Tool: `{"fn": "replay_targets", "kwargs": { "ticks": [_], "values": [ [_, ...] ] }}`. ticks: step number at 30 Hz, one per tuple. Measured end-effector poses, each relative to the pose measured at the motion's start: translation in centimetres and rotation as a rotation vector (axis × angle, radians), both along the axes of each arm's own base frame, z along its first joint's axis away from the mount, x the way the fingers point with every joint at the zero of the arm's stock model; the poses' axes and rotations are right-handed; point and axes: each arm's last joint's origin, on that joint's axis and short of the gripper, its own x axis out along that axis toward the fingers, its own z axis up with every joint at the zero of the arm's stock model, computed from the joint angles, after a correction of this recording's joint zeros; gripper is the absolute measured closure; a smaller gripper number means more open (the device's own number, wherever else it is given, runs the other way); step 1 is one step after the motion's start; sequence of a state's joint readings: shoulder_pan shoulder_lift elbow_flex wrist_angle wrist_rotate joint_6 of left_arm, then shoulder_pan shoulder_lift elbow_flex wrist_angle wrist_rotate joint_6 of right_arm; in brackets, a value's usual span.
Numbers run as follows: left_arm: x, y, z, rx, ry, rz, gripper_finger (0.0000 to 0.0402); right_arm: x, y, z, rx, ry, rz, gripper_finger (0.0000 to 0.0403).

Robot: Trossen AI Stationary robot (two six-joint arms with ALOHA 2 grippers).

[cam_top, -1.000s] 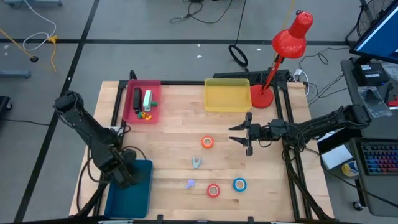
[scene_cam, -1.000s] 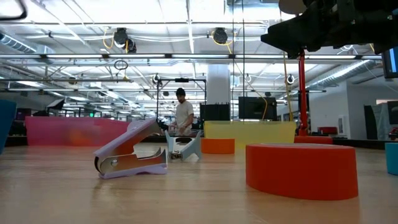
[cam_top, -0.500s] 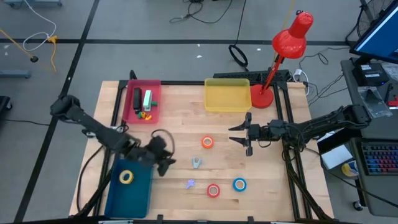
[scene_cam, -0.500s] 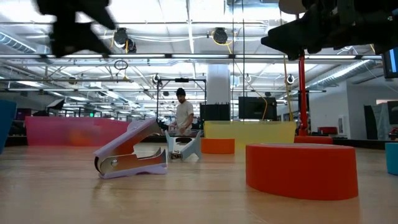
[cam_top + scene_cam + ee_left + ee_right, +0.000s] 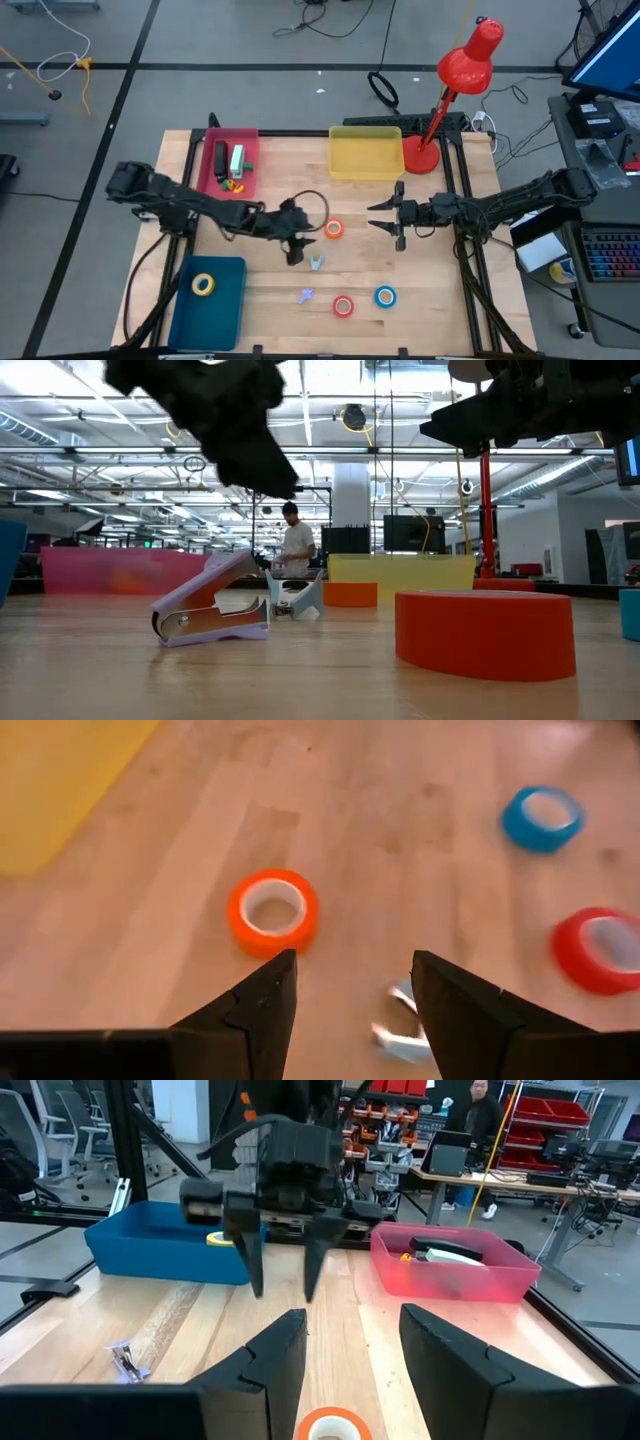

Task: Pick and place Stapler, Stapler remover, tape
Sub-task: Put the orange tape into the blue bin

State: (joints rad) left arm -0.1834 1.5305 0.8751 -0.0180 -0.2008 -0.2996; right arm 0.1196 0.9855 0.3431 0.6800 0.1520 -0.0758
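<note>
Near the surface's middle lies the orange-red tape [image 5: 333, 229]; red tape [image 5: 343, 306] and blue tape [image 5: 385, 296] sit toward the front edge. Left end effector [image 5: 296, 251] hovers beside it, parted, empty. Right end effector [image 5: 398, 215] waits, parted, empty.

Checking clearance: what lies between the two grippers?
In the high view, only the orange tape roll lies between the left gripper and right gripper.
</note>
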Motion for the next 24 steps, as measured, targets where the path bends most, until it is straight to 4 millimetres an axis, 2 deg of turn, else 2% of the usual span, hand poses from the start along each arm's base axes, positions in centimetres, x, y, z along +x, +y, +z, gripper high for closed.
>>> {"fn": "replay_targets", "kwargs": {
  "ticks": [8,14,19,24],
  "values": [
    [5.0,1.5,-0.2,0.210,0.260,-0.058,0.0204,0.0,0.0,-0.2,-0.002,0.018,0.000,0.0248],
    [8.2,2.6,-1.0,0.286,0.345,-0.109,0.0204,0.0,0.0,-0.4,-0.016,0.039,0.001,0.0248],
    [9.6,3.5,-1.9,0.284,0.365,-0.130,0.0204,0.0,0.0,-0.4,-0.025,0.042,0.000,0.0248],
    [9.9,5.4,-2.1,0.267,0.369,-0.072,0.0204,0.0,0.0,-0.4,-0.027,0.042,0.000,0.0248]
  ]
}}
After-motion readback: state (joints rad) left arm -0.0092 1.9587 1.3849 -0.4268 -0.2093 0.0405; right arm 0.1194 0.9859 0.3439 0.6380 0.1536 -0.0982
